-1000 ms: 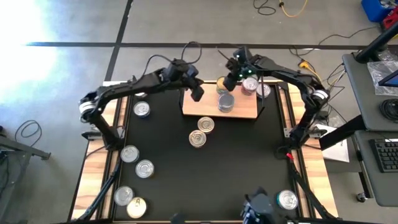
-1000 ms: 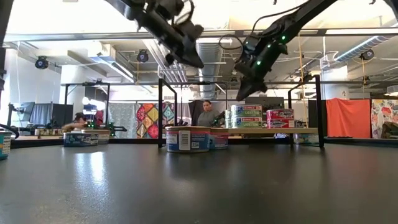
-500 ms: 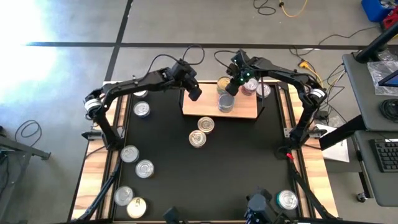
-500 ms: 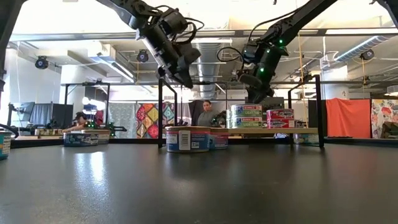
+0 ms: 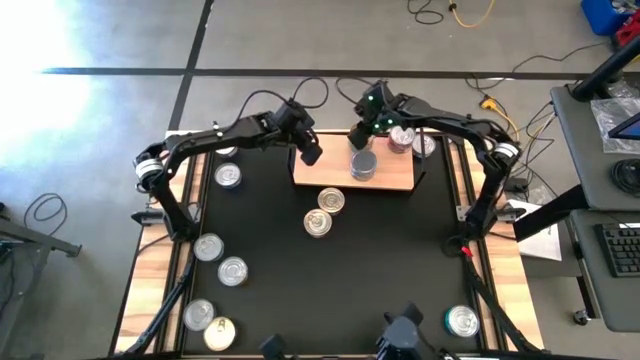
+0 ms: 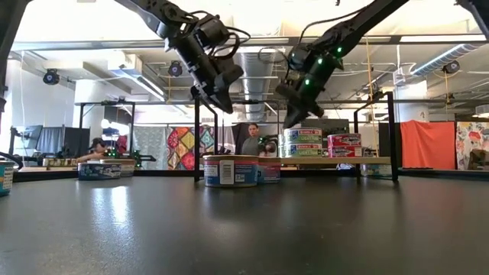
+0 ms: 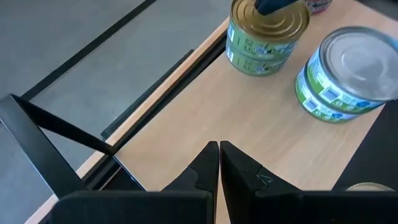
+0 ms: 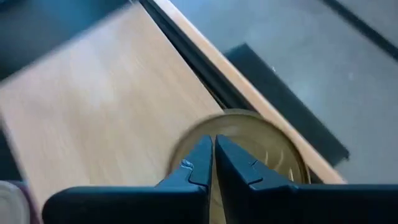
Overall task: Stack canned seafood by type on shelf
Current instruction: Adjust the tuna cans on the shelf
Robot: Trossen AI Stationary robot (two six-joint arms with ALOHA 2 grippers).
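Observation:
The shelf (image 5: pixel 392 181) is a light-wood board at the table's far middle. On it stand a gold-lid stack of tins (image 7: pixel 267 31), a silver-lid stack (image 7: pixel 351 71) and red-labelled tins (image 5: pixel 403 139). My left gripper (image 7: pixel 219 152) is shut and slants down above the shelf's bare left end, holding nothing. My right gripper (image 8: pixel 213 149) is shut, its tips right over the gold lid (image 8: pixel 261 143). Two tins (image 5: pixel 324 211) rest on the black table just in front of the shelf. My right gripper's shut fingertips (image 7: pixel 273 5) come slanting down from above at the top of the gold-lid stack. I cannot tell whether they touch the lid. The stack stands upright on the shelf.
Loose tins lie on the table: one at the left (image 5: pixel 229 176), several at the near left (image 5: pixel 220 260), one at the near right (image 5: pixel 462 321). Thin black posts (image 6: pixel 197 137) stand at the shelf's ends. The black table's middle (image 5: pixel 380 260) holds nothing.
My left gripper has sunk a little and tipped further down over the shelf's left end. My right gripper has swung toward the table's left, over the gold-lid stack, and rolled a little. Both stay shut. No tin has moved.

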